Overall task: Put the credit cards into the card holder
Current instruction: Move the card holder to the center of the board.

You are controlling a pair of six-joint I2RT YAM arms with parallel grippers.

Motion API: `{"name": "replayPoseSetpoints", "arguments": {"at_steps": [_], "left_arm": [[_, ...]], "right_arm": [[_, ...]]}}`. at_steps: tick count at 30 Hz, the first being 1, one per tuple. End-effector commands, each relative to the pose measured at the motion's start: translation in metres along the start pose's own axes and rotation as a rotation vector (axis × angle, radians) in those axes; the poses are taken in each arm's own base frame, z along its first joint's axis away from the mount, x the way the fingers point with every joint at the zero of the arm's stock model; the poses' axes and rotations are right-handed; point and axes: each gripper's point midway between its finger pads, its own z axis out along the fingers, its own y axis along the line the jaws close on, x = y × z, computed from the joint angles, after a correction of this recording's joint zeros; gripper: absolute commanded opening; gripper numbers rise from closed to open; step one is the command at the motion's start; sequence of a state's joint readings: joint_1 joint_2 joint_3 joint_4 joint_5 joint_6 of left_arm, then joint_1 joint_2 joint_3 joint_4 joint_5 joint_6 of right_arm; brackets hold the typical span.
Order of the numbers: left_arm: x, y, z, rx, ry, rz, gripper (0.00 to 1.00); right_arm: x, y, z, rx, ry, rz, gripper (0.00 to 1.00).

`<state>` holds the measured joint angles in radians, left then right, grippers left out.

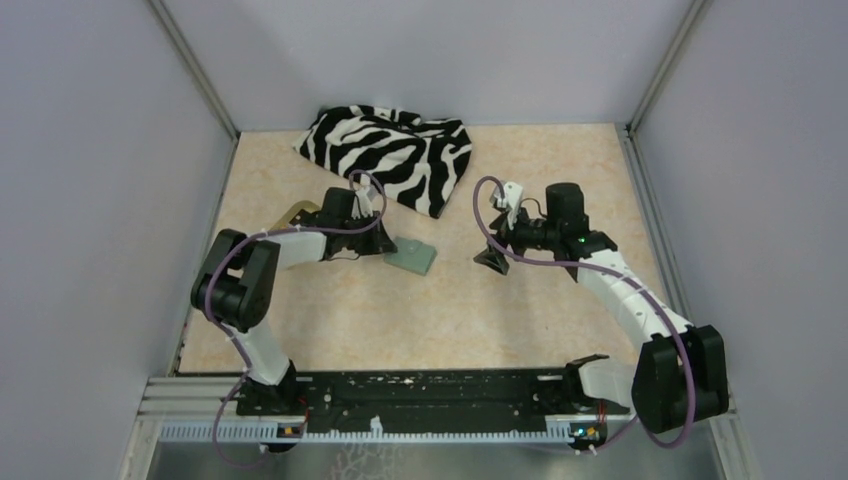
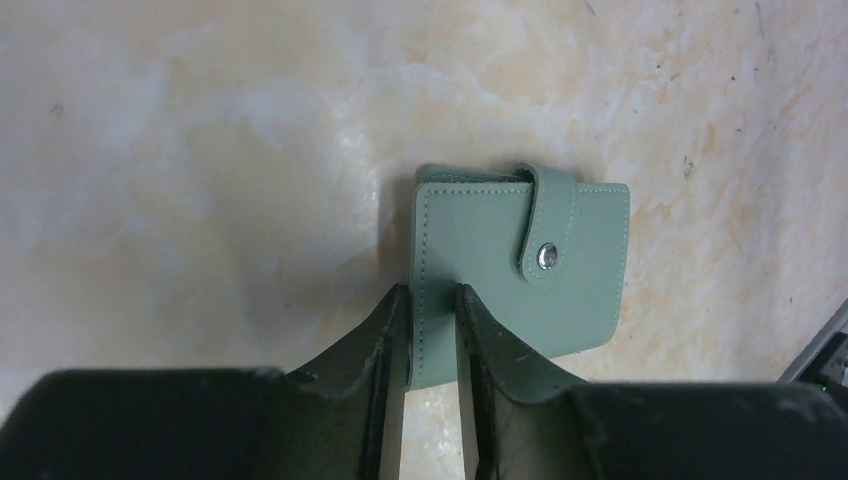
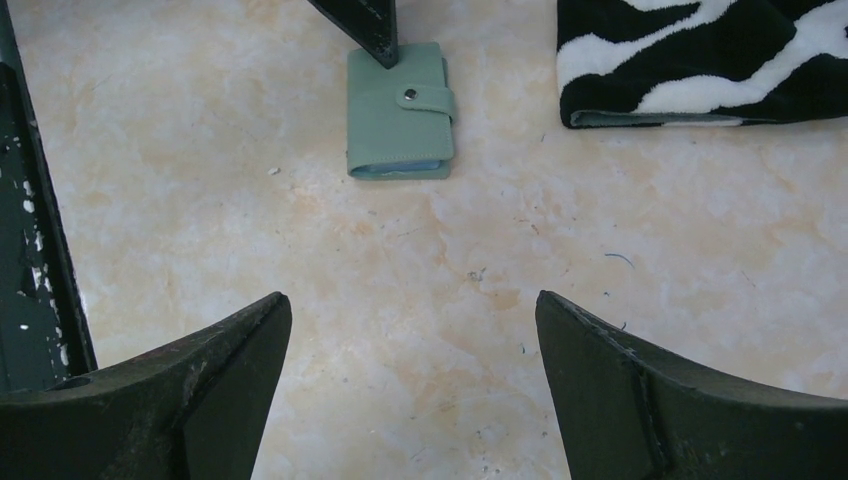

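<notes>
The sage-green card holder (image 1: 413, 257) lies flat on the table with its snap tab fastened. In the left wrist view the card holder (image 2: 520, 270) fills the middle. My left gripper (image 2: 432, 290) is down at its left edge, jaws narrowed to a small gap. One fingertip sits just outside the edge, the other over the cover. The right wrist view shows that gripper's dark fingers (image 3: 365, 25) touching the far corner of the card holder (image 3: 400, 110). My right gripper (image 3: 413, 300) hovers wide open and empty over bare table, to the holder's right (image 1: 492, 260). The credit cards are out of view.
A zebra-striped cloth (image 1: 395, 155) lies at the back of the table, just beyond the holder, and its edge (image 3: 700, 60) shows in the right wrist view. A tan object (image 1: 292, 212) peeks out behind the left arm. Grey walls enclose the table on three sides.
</notes>
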<state>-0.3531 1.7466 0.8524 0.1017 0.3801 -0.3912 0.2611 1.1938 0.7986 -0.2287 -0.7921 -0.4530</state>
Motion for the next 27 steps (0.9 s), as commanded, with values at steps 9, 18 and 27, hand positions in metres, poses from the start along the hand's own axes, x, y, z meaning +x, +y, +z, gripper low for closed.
{"name": "replayPoseSetpoints", "arguments": {"at_steps": [9, 18, 27], "left_arm": [[0.044, -0.063, 0.007, 0.188, 0.086, 0.177, 0.0], [0.082, -0.122, -0.014, 0.203, -0.033, 0.074, 0.0], [0.099, -0.137, -0.015, 0.176, -0.047, 0.03, 0.0]], "right_arm": [[0.007, 0.036, 0.014, -0.184, -0.048, -0.263, 0.92], [0.056, 0.069, 0.041, -0.337, 0.034, -0.609, 0.77], [0.079, 0.09, 0.056, -0.449, 0.131, -0.629, 0.58]]}}
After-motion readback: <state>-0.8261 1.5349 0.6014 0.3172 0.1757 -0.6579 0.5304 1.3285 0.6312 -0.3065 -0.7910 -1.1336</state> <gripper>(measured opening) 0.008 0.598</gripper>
